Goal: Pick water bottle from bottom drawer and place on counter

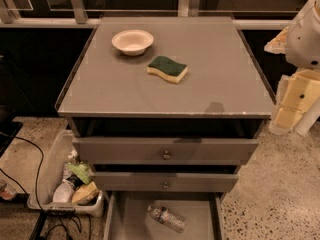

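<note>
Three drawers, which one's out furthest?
The bottom drawer: out far enough to show its floor and the water bottle lying in it; the two knobbed drawers are barely open. Gripper is right of the counter.

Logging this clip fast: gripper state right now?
The gripper: at the right edge beside the counter; open or closed cannot be told. Not holding the bottle, which lies in the bottom drawer.
</note>
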Robot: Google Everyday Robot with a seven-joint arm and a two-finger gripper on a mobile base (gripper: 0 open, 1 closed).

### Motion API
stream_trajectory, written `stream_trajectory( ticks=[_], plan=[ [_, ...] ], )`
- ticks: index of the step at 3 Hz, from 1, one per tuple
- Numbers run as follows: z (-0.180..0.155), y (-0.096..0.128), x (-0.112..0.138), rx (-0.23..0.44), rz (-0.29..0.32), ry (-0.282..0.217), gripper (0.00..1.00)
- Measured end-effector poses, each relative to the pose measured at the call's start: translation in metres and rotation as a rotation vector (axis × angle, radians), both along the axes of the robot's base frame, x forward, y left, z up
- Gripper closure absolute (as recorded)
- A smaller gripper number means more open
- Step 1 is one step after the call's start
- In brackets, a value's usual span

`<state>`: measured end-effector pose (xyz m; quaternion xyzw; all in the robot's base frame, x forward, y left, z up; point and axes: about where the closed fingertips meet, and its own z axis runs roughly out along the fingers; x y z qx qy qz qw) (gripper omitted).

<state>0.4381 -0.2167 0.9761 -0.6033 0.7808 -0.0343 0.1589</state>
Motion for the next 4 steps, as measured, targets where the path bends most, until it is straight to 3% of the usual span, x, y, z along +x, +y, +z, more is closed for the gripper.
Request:
stream_trajectory(
  ticks=[2, 4],
  plan=[
    [-0.008, 0.0, -0.001, 0.007, -0.001, 0.006, 0.0],
    [-0.098, 0.001, -0.029, 0.1, 0.03, 0.08, 0.0]
  ],
)
